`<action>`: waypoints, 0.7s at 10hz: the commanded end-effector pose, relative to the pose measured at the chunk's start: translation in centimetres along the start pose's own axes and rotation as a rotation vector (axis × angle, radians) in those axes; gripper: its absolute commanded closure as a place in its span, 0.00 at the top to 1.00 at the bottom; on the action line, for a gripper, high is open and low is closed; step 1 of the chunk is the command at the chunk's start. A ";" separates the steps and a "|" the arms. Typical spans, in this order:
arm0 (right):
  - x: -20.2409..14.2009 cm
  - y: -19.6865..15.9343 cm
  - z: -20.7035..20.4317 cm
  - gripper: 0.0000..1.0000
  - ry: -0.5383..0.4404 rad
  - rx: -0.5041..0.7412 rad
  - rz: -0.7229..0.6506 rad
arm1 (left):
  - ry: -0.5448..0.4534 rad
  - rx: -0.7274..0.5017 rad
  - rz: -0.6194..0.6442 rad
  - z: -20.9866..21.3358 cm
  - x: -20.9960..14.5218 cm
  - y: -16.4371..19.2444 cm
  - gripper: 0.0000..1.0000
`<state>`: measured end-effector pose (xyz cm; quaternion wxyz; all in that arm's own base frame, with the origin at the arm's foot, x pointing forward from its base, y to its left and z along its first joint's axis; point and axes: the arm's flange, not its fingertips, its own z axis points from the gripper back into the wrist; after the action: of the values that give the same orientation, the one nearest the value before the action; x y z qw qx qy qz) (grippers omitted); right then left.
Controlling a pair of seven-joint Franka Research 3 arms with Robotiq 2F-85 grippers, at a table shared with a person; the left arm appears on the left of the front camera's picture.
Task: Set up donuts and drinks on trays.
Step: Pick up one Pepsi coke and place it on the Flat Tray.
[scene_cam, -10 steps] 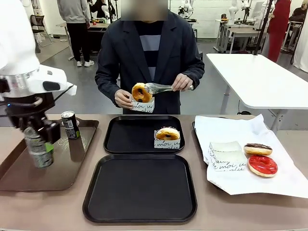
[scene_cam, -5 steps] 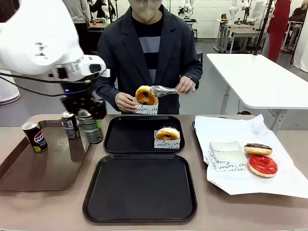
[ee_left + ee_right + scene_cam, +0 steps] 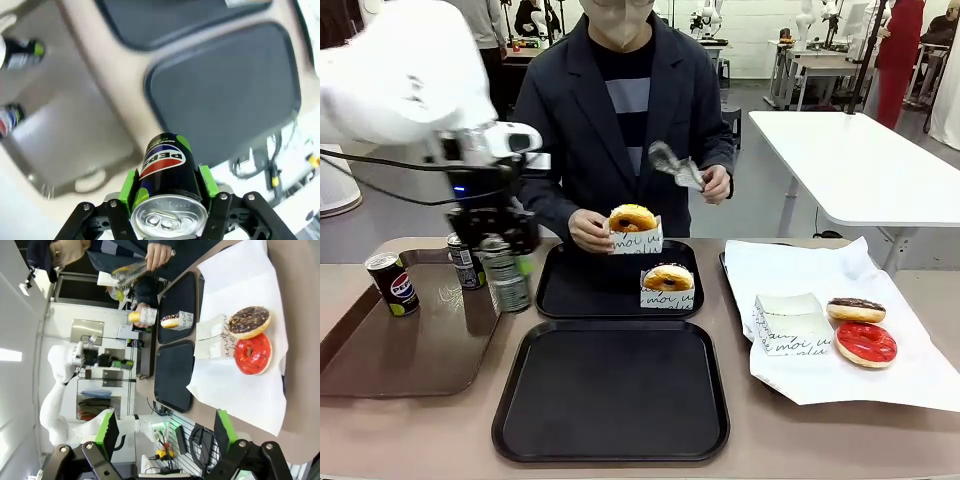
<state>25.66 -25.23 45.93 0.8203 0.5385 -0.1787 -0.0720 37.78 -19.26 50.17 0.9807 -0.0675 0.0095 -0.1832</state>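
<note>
My left gripper [image 3: 504, 243] is shut on a black Pepsi can [image 3: 507, 282] and holds it upright in the air, between the brown tray [image 3: 380, 365] and the far black tray [image 3: 570, 285]. In the left wrist view the can [image 3: 166, 167] sits between the green pads [image 3: 128, 186]. Two more cans [image 3: 395, 284] [image 3: 464, 262] stand on the brown tray. A sleeved chocolate donut [image 3: 668, 285] lies on the far tray. The person's hand holds another sleeved donut [image 3: 633, 231] at that tray's back edge. The near black tray [image 3: 610, 392] is bare. My right gripper [image 3: 166, 432] is open, high above the table.
White paper [image 3: 880, 375] at the right carries a stack of sleeves [image 3: 790, 325], a chocolate donut [image 3: 855, 310] and a red donut [image 3: 865, 344]. The person's other hand holds metal tongs [image 3: 677, 166] raised at chest height.
My left arm carried the can rightward from over the brown tray to beside the far black tray. The person dropped the donut into its sleeve, lowered it and lifted the tongs away.
</note>
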 end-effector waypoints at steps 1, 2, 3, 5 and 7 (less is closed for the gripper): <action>0.1 0.0 0.1 1.00 -0.007 0.019 0.018 | -0.068 -0.037 -0.067 4.2 -10.2 4.4 0.59; 0.1 0.0 0.1 1.00 -0.007 0.019 0.018 | -0.088 -0.027 -0.067 4.5 -12.5 5.7 0.59; 0.1 0.0 0.1 1.00 -0.007 0.019 0.018 | -0.090 -0.027 -0.031 4.4 -12.7 6.3 0.59; 0.1 0.0 0.1 1.00 -0.007 0.019 0.018 | -0.108 0.013 0.048 4.0 -11.2 6.4 0.59; 0.1 0.0 0.1 1.00 -0.007 0.019 0.018 | -0.082 -0.038 -0.024 4.9 -14.0 6.3 0.59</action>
<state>25.66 -25.23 45.94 0.8203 0.5384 -0.1788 -0.0718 27.75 -7.55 53.75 0.9791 -0.0897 -0.0296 -0.1802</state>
